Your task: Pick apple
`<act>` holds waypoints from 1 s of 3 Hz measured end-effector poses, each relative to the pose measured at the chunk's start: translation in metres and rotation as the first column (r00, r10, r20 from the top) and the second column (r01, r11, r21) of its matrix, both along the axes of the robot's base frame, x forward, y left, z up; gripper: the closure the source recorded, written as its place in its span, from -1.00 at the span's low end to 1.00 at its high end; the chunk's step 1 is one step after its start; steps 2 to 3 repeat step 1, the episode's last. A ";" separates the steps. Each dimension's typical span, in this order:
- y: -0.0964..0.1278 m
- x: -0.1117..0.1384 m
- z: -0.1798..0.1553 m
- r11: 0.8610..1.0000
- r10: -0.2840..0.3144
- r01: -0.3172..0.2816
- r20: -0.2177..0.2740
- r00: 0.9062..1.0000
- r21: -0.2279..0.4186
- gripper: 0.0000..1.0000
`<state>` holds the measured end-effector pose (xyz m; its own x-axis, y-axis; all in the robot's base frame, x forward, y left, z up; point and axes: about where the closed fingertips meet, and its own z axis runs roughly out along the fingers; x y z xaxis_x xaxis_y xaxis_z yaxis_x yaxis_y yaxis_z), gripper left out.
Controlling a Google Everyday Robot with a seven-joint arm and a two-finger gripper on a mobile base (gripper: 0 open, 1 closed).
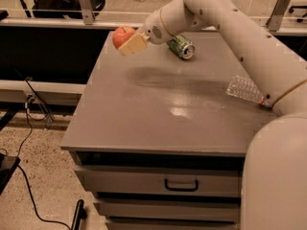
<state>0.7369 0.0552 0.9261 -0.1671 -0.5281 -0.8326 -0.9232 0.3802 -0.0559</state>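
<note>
The apple [122,34] is small, round and orange-red, and it sits between the tan fingers [135,44] of my gripper [126,40]. The gripper is shut on the apple and holds it clear above the far left part of the grey cabinet top [158,109]. My white arm reaches in from the right and crosses over the back of the cabinet. A dark smear of shadow lies on the top below the arm.
A green drink can [181,46] lies on its side at the back of the top. A clear plastic bottle [244,89] lies at the right edge, partly hidden by my arm. Drawers with a handle [181,184] are below. Cables run on the floor at the left.
</note>
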 end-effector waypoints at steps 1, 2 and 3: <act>-0.002 -0.002 0.000 1.000 0.008 -0.008 0.002 1.000 -0.001 1.00; -0.002 -0.002 0.000 1.000 0.008 -0.008 0.002 1.000 -0.001 1.00; -0.002 -0.002 0.000 1.000 0.008 -0.008 0.002 1.000 -0.001 1.00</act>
